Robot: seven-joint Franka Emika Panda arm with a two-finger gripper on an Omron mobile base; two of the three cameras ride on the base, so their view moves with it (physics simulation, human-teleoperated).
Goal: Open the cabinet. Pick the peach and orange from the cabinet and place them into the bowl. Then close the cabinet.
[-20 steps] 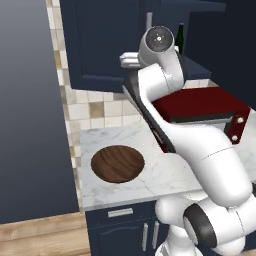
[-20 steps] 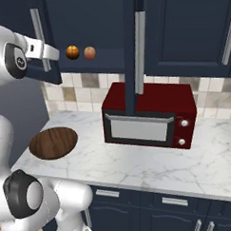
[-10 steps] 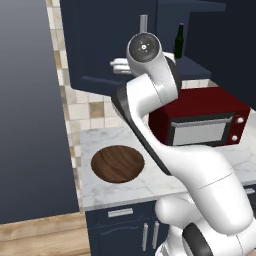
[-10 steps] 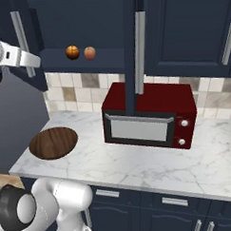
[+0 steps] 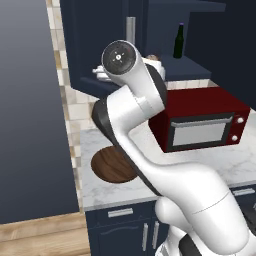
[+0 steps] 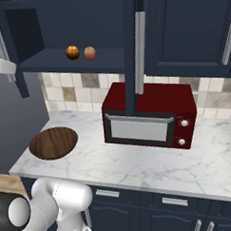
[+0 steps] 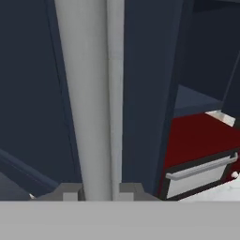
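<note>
Cabinet (image 6: 75, 24) open on its left side; orange (image 6: 72, 52) and peach (image 6: 90, 53) on its shelf, bowl (image 6: 54, 143) empty; gripper (image 7: 97, 190) fingers apparently straddling the door handle (image 7: 89, 93), grip uncertain

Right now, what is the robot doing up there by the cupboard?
The robot's gripper is around the long silver handle of the cabinet door, which is swung open. Inside on the shelf sit the orange and the peach, side by side. The wooden bowl on the counter beside the red microwave has no fruit in it.
</note>
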